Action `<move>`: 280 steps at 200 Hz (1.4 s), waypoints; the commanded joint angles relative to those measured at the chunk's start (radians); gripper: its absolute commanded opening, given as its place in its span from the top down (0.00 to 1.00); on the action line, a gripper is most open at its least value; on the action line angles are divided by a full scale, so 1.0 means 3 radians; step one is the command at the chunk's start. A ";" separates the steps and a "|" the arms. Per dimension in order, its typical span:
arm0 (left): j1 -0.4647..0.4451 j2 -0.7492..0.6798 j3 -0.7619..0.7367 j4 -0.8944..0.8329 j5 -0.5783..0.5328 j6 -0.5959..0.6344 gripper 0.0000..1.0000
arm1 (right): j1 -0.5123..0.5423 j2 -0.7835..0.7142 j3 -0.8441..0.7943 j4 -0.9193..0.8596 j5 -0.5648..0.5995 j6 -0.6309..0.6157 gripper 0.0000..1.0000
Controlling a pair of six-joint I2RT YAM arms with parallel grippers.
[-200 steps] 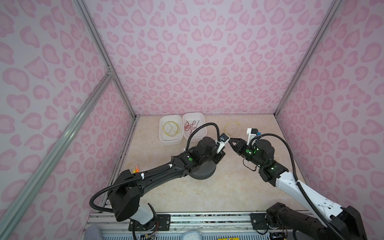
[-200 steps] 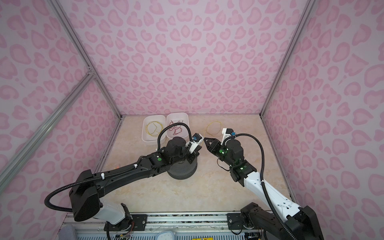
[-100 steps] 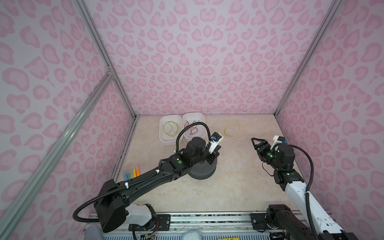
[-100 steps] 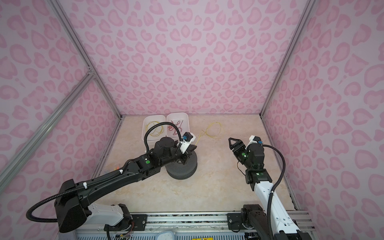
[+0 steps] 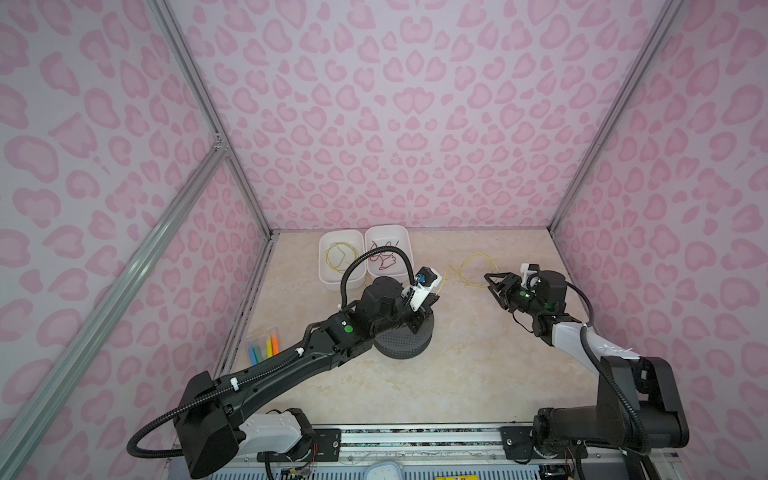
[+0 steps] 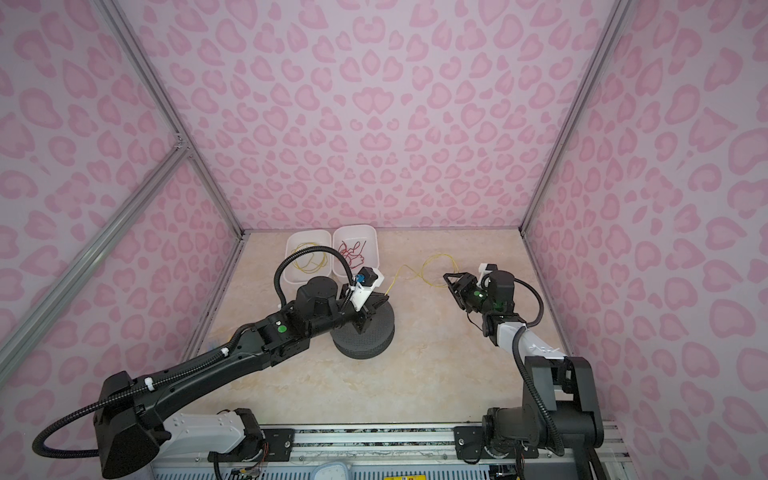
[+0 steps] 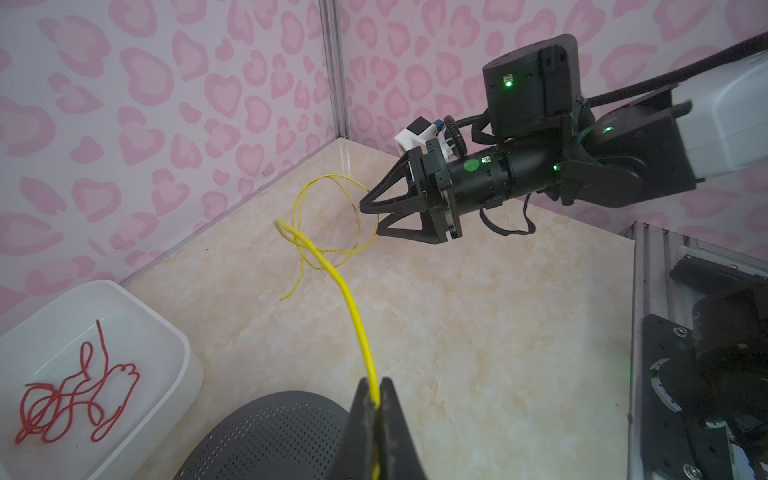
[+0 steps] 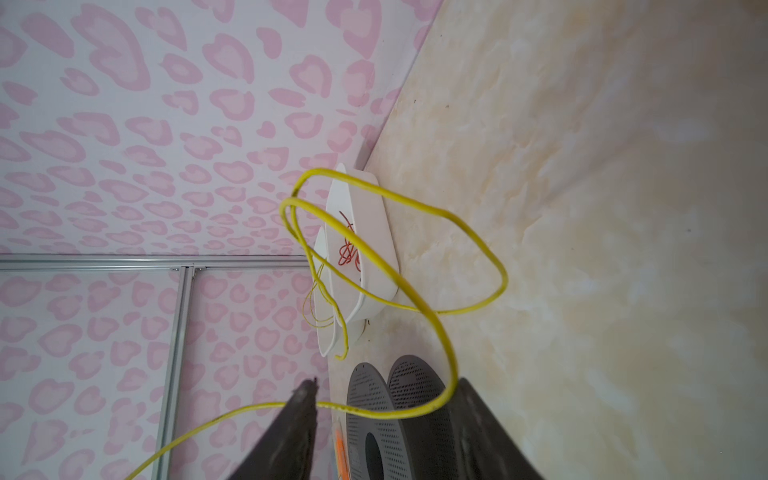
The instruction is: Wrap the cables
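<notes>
One thin, loose-looped yellow cable beside perforated grey spool

Left gripper pinched tight, reaching forward — right gripper rolled sideways, jaws apart

The spool sits mid-table. From it, the left tub stands at 11 o'clock and the right tub at 12, touching side by side. The loose cable loops between 1 and 2 o'clock; the markers lie at 9.
</notes>
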 commanded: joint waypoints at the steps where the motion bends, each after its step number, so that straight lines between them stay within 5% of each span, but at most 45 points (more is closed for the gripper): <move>1: -0.0004 -0.0077 -0.0033 0.0015 0.0032 0.0012 0.96 | 0.0038 0.0044 0.0054 0.0200 0.0009 0.0025 0.78; 12: -0.0004 -0.0115 -0.0063 0.0010 0.0027 0.0022 0.96 | 0.0034 0.0001 0.0083 0.0121 0.0080 -0.0043 0.96; 19: -0.0004 -0.0138 -0.0083 0.0008 0.0024 0.0022 0.96 | 0.0038 -0.0024 0.0104 0.0028 0.0112 -0.0092 0.99; 56: -0.0004 -0.0266 -0.0205 0.0006 -0.0008 0.0042 0.96 | -0.0011 -0.0109 0.0195 -0.0222 0.0157 -0.0255 1.00; 77: -0.0006 -0.0278 -0.0219 -0.0007 -0.0069 0.0046 0.96 | -0.0054 -0.0204 0.0129 -0.0298 0.0138 -0.0303 0.65; 93: -0.0004 -0.0272 -0.0216 -0.0005 -0.0044 0.0043 0.96 | -0.0096 -0.0332 0.0019 -0.0422 0.0183 -0.0411 0.55; 129: -0.0004 -0.0257 -0.0202 -0.0016 -0.0018 0.0042 0.96 | -0.0112 -0.0535 -0.0132 -0.0738 0.0164 -0.0744 0.42; 180: -0.0005 -0.0247 -0.0172 -0.0012 0.0026 0.0035 0.96 | -0.0087 -0.0191 -0.0088 -0.0506 0.0086 -0.0714 0.41; 208: -0.0004 -0.0221 -0.0167 -0.0014 0.0075 0.0022 0.96 | -0.0031 0.0118 0.0038 -0.0231 0.0008 -0.0680 0.49; 231: -0.0008 -0.0221 -0.0176 -0.0022 0.0073 0.0014 0.96 | -0.0024 0.0316 0.0042 0.0048 -0.0008 -0.0536 0.84; 247: -0.0004 -0.0241 -0.0196 -0.0040 0.0036 0.0017 0.96 | -0.0025 0.0299 0.0016 0.0078 0.0025 -0.0520 1.00; 280: 0.0001 -0.0280 -0.0243 -0.0184 -0.0107 0.0097 0.96 | -0.0186 0.0043 -0.0010 -0.0122 0.0113 -0.0587 1.00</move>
